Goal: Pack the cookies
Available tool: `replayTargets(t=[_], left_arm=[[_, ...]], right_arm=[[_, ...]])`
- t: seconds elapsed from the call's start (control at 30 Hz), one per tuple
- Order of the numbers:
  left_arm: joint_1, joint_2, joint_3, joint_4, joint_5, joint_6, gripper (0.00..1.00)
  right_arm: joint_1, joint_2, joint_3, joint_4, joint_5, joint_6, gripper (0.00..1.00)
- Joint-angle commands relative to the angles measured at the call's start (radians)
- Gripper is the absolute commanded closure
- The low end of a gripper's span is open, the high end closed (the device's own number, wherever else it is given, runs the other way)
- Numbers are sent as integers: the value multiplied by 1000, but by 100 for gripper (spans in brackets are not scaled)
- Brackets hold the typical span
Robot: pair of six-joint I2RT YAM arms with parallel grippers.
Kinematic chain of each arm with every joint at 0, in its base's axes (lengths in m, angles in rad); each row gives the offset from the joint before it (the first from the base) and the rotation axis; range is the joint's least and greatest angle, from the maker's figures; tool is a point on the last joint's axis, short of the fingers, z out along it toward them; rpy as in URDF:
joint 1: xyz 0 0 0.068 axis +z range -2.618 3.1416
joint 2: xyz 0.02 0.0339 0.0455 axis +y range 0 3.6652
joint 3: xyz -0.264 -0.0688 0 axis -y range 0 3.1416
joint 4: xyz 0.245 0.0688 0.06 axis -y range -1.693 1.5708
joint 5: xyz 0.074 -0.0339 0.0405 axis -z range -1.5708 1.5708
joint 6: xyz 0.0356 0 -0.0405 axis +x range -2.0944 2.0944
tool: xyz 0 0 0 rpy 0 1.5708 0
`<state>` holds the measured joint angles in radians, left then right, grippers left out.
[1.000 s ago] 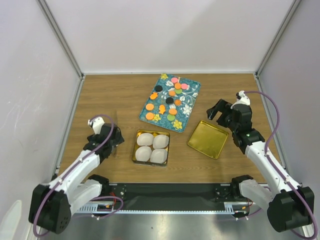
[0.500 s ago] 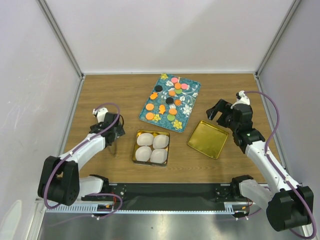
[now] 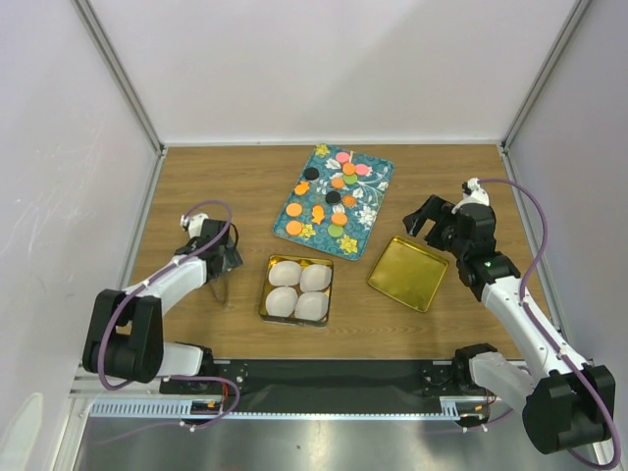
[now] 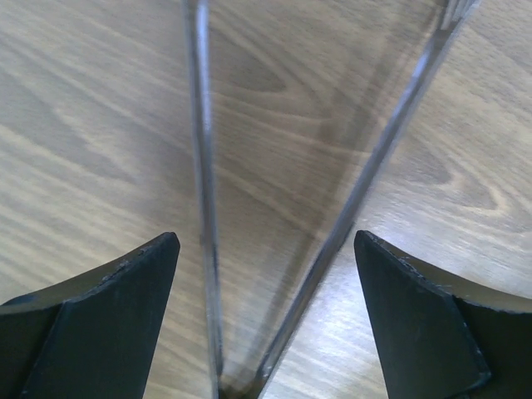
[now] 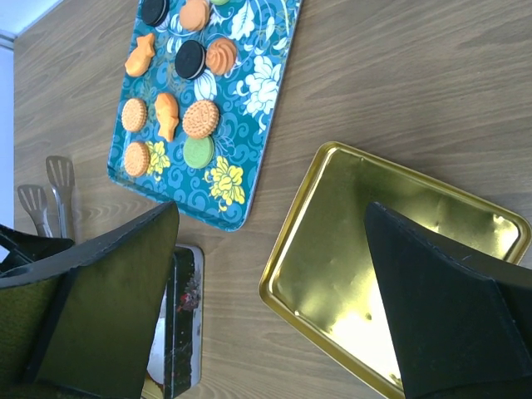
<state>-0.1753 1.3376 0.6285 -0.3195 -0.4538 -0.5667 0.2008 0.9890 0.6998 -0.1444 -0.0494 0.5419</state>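
Top external view is showing the cookies [image 3: 334,196] lying on the teal tray [image 3: 385,169] at the back of the table [image 3: 196,186]. None of them is sitting in the gold tin [image 3: 332,292] yet. The tin is holding four white paper cups [image 3: 286,273], and the cups are looking empty. Beside it, the flat gold lid [image 3: 409,273] is lying open side up with nothing in it.

The left gripper [image 4: 266,241] is sitting low over the metal tongs [image 4: 202,166], with its fingers spread wide, one on each side. They are not touching the tongs. I am guessing it is getting ready to pinch them, because tongs are good for lifting small cookies. The right gripper [image 5: 270,212] is hanging over the gold lid with its fingers wide apart too, holding nothing. I am thinking it is parked there so it is not blocking the tray.
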Motion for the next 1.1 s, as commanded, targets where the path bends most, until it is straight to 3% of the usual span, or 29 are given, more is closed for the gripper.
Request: replayTargets(t=[0.0, 0.27, 0.6, 1.07], left_arm=[[8, 26, 48, 49, 56, 11, 8], [8, 176, 120, 85, 144, -21, 14], [8, 285, 290, 2, 104, 22, 15], [8, 313, 255, 7, 107, 16, 12]], right_arm=[[-3, -1, 1, 25, -9, -2, 1], [-3, 10, 3, 20, -7, -5, 0], [-3, 23, 7, 22, -10, -7, 0], [-4, 31, 9, 17, -18, -8, 0]])
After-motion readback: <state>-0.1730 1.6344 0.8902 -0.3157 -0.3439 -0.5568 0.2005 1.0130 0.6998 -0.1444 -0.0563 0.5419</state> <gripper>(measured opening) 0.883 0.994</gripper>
